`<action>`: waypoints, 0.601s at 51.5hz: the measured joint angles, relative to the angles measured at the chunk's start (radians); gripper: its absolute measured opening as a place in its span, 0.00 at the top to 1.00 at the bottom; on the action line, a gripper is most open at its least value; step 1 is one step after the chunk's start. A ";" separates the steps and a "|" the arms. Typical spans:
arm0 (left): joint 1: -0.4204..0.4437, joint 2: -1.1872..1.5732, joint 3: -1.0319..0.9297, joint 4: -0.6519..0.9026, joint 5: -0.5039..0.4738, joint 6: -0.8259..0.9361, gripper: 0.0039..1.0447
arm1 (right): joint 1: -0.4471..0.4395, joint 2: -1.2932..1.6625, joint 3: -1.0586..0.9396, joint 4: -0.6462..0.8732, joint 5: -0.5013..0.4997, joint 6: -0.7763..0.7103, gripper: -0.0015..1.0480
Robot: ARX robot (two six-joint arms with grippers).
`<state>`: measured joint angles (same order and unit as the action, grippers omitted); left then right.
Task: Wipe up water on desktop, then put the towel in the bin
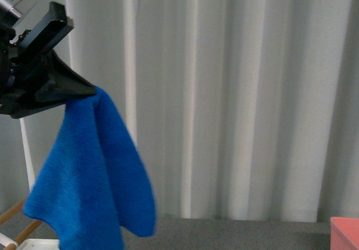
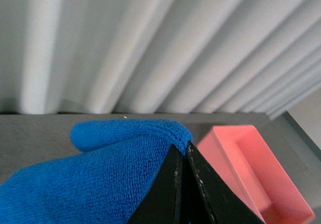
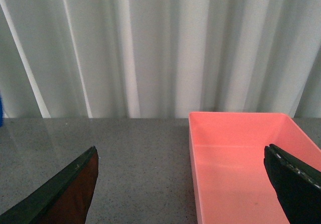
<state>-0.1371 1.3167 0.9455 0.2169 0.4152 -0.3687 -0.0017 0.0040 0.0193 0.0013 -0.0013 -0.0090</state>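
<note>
Blue microfibre hangs from the left gripper (image 1: 84,90) in the front view: its black jaws are pinched shut on one edge of the towel (image 1: 95,177), and the cloth drapes straight down beneath them, its lowest fold running out of frame in front of a white rack (image 1: 14,227) with wooden rods. Far off to the side of these jaws, across the speckled grey desktop (image 1: 241,233), only a corner of the pink bin (image 1: 345,233) shows (the rest is cut off by the frame), and a pale pleated curtain (image 1: 235,93) fills the background. From the left wrist, the left gripper (image 2: 183,148) shows its two tips meeting with the towel (image 2: 90,174) clamped between them; the cloth bunches to one side of the jaws, while the bin (image 2: 251,169) stands on the desktop (image 2: 40,133) beyond the other side. From the right wrist, the right gripper (image 3: 180,153) has its jaws spread wide, gripping nothing; the bin (image 3: 241,158) rests on the desktop (image 3: 140,148) just ahead of them, closer to one finger.
</note>
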 joint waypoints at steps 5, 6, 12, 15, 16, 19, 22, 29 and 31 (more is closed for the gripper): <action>-0.076 -0.045 -0.046 0.006 -0.004 0.006 0.97 | 0.000 0.000 0.000 0.000 0.000 0.000 0.07; -0.083 -0.049 -0.050 0.007 -0.004 0.007 0.97 | 0.000 0.000 0.000 0.000 0.000 0.000 0.07; -0.145 -0.065 -0.080 0.019 -0.027 0.022 0.97 | 0.000 0.000 0.000 0.000 0.000 0.000 0.07; -0.160 -0.065 -0.088 0.020 -0.050 0.032 0.97 | 0.000 0.000 0.000 0.000 0.000 0.000 0.07; -0.163 -0.065 -0.091 0.021 -0.061 0.036 0.97 | 0.000 0.000 0.000 0.000 0.000 0.000 0.07; -0.170 -0.062 -0.093 0.019 -0.095 0.051 0.97 | 0.000 0.000 0.000 0.000 0.000 0.000 0.07; -0.171 -0.061 -0.093 0.019 -0.100 0.057 0.97 | 0.000 0.000 0.000 0.000 0.000 0.000 0.07; -0.171 -0.061 -0.093 0.019 -0.101 0.061 0.97 | 0.000 0.000 0.000 0.000 0.000 0.000 0.07; -0.172 -0.061 -0.093 0.019 -0.102 0.061 0.97 | 0.000 0.000 0.000 0.000 0.000 0.000 0.07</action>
<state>-0.3088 1.2560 0.8520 0.2359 0.3134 -0.3073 -0.0017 0.0040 0.0193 0.0013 -0.0013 -0.0090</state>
